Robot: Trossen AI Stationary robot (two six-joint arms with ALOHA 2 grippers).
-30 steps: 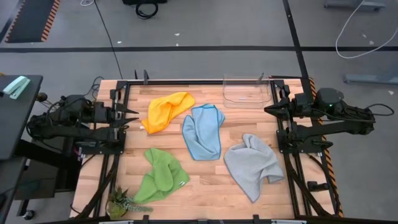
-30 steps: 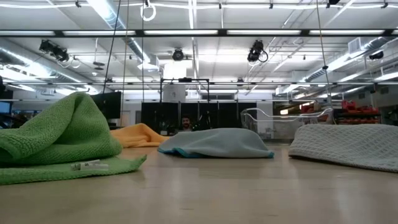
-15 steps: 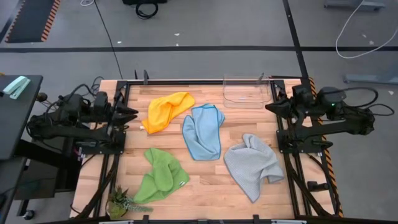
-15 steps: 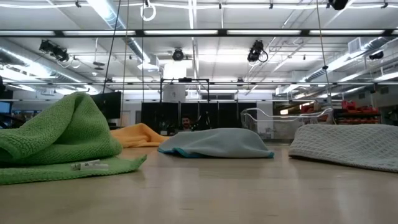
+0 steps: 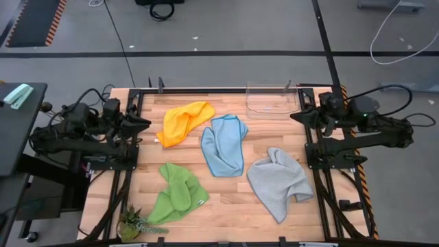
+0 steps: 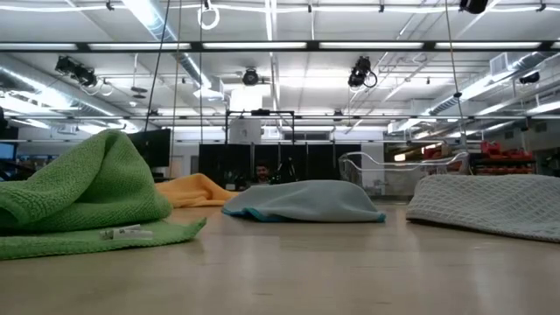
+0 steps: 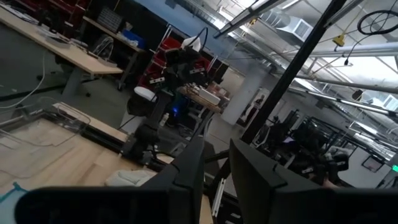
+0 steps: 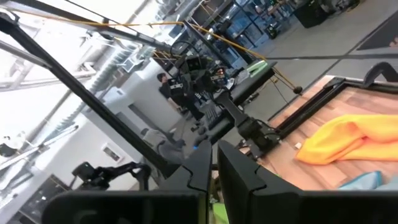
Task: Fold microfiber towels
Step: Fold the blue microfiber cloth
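Four crumpled, unfolded microfiber towels on wooden bench (image 5: 226, 199): yellow-orange towel (image 5: 182, 122) far left, light blue towel (image 5: 224, 144) centre, close to it; bright green towel (image 5: 177, 193) near left; light grey towel (image 5: 278, 181) near right. Clear tray (image 5: 270, 101) at far edge. Left gripper (image 5: 140, 123) at left edge, fingers (image 7: 186, 174) narrowly parted, empty. Right gripper (image 5: 296, 116) at right edge, fingers (image 8: 239, 171) nearly closed, empty.

Your left tool (image 5: 145, 122) sits raised at the counter's left edge, fingers narrowly apart and empty. Your right tool (image 5: 296, 115) mirrors it at the right edge, fingers nearly together.
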